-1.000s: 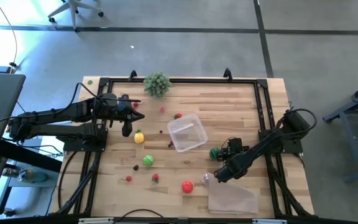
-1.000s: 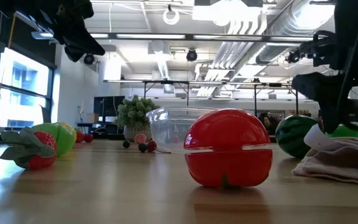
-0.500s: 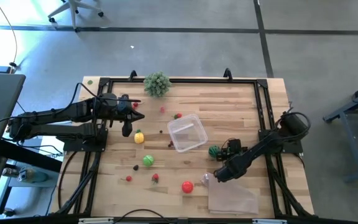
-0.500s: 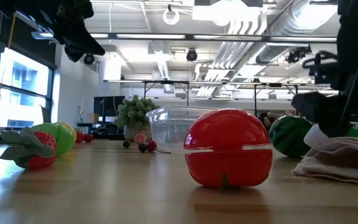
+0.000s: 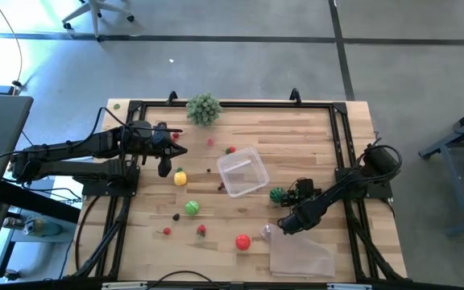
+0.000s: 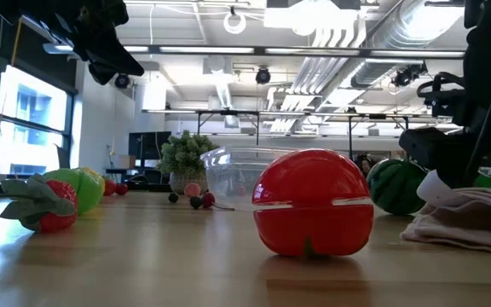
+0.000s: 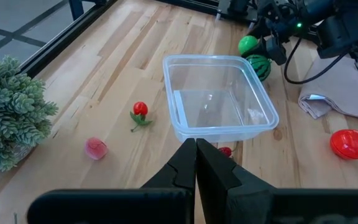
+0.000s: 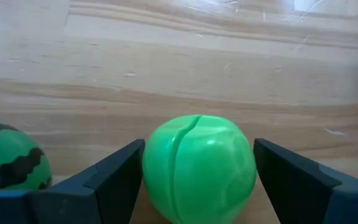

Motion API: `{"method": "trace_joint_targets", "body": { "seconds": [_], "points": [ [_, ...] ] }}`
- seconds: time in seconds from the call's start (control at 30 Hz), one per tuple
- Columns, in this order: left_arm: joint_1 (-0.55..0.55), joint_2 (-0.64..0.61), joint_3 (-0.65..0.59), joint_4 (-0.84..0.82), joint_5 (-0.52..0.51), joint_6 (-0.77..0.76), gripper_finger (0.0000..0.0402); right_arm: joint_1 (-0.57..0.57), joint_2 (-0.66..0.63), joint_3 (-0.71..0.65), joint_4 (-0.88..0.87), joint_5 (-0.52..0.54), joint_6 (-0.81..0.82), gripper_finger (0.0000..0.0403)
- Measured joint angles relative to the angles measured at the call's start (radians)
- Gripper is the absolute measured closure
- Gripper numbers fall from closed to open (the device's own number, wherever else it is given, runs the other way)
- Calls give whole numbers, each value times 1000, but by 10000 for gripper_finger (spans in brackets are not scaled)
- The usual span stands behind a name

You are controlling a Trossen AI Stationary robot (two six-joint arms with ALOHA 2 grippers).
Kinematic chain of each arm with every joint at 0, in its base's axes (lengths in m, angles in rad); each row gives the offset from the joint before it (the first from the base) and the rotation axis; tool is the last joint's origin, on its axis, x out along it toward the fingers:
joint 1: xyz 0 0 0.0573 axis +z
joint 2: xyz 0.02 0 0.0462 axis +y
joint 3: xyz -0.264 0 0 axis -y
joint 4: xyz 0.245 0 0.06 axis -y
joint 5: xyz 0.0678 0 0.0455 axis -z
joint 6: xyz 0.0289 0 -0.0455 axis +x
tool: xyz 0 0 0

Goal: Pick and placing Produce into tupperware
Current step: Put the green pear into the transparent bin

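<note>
The clear tupperware stands empty mid-table, and also shows in the left wrist view. Produce lies scattered around it: a red tomato, a green fruit, a yellow one, a strawberry and small red pieces. The striped melon ball rests right of the tub. My right gripper is beside it, open around a plain green ball, not yet gripping it. My left gripper is shut and empty, raised above the table left of the tub. My right gripper has the green ball's two opposite sides between its two fingers, one finger at each side. The fingers come slanting down from the table's right side. The ball is at table level beside the melon ball; whether it still rests on the wood I cannot tell.
A grey-green leafy clump stands at the far edge. A folded pale cloth lies at the near right, just beside my right arm. Black frame rails run along the table's left and right sides. Bare wood lies between the tub and the far edge.
My right gripper has come down toward the table around the green ball. The melon ball has been nudged a little toward the tub and the far edge. My left arm has kept still.
</note>
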Motion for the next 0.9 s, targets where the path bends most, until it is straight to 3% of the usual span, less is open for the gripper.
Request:
{"method": "trace_joint_targets", "body": {
  "seconds": [0.9],
  "points": [
    [0, 0, 0, 0, 0, 0, 401, 0, -2, 0, 7, 16, -2, 182]
  ]
}}
